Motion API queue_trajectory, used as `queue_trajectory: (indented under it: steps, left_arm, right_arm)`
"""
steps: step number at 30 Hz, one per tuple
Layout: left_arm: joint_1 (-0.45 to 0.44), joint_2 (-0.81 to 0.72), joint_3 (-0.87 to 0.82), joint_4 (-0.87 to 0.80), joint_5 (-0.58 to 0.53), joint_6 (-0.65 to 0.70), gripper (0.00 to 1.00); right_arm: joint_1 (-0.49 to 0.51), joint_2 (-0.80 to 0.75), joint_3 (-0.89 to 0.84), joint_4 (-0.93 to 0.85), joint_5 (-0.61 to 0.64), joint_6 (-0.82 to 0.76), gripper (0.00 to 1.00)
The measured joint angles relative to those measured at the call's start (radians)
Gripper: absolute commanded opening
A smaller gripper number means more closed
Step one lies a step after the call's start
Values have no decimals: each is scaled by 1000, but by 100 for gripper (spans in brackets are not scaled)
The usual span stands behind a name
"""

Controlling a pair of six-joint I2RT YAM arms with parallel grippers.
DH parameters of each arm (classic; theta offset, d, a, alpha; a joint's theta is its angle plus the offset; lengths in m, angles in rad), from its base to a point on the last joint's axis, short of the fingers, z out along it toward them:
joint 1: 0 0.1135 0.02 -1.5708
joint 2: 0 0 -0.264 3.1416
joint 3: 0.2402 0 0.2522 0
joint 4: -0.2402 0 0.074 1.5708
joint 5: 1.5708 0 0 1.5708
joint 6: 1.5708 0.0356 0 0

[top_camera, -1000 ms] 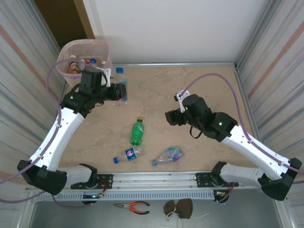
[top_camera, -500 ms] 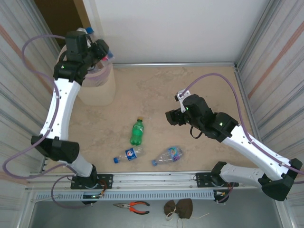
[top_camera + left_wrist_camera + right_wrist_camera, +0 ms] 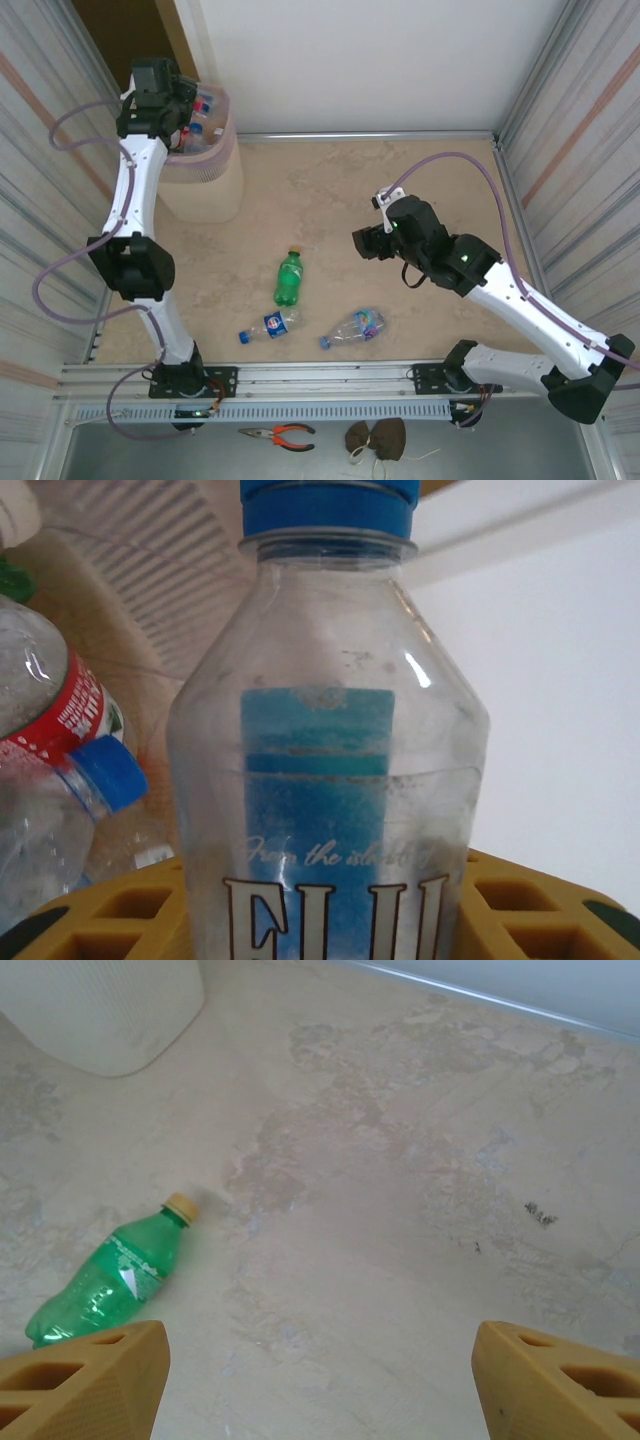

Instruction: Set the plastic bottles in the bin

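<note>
the left gripper (image 3: 190, 108) is clamped on a clear scuffed plastic bottle with a ribbed blue cap (image 3: 330, 780), held over the pale pink perforated bin (image 3: 205, 190), where other crumpled bottles (image 3: 60, 720) lie. the right gripper (image 3: 320, 1380) hangs with its yellow fingers apart above the mottled beige table (image 3: 420, 1160), with a smooth green plastic bottle (image 3: 105, 1280) lying on its side nearby.

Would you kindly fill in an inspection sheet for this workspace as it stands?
Surface: beige mottled tabletop, bare at the back.
Job's things: pale pink bin far left, several bottles inside; green bottle, blue-labelled bottle and purple-labelled bottle lying on the tabletop.
Clutter: pliers and brown fabric bundle below the front rail.
Grippers: left pincer shut on Fiji bottle over the bin; right pincer open, empty.
Cables: lilac cable looped along each arm.
Surroundings: white back wall, corrugated side panels.
</note>
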State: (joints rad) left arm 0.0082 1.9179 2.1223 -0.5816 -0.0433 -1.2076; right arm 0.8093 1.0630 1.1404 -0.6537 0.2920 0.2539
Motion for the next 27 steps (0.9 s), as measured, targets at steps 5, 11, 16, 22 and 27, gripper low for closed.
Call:
queue_trajectory:
  steps: [5, 11, 16, 22, 27]
  left_arm:
    - [48, 92, 19, 27, 32, -130, 50]
    - [71, 166, 63, 29, 47, -201, 60]
    - [71, 172, 96, 30, 73, -235, 71]
    - [71, 164, 103, 21, 79, -233, 71]
    - [73, 108, 73, 26, 80, -208, 63]
  right_arm:
    - [-18, 15, -4, 2, -2, 0, 78]
    - [-29, 25, -18, 3, -2, 0, 78]
    - [-33, 29, -19, 8, -3, 0, 78]
    - [-33, 29, -19, 10, -6, 1, 77]
    - [-33, 21, -20, 10, -10, 5, 77]
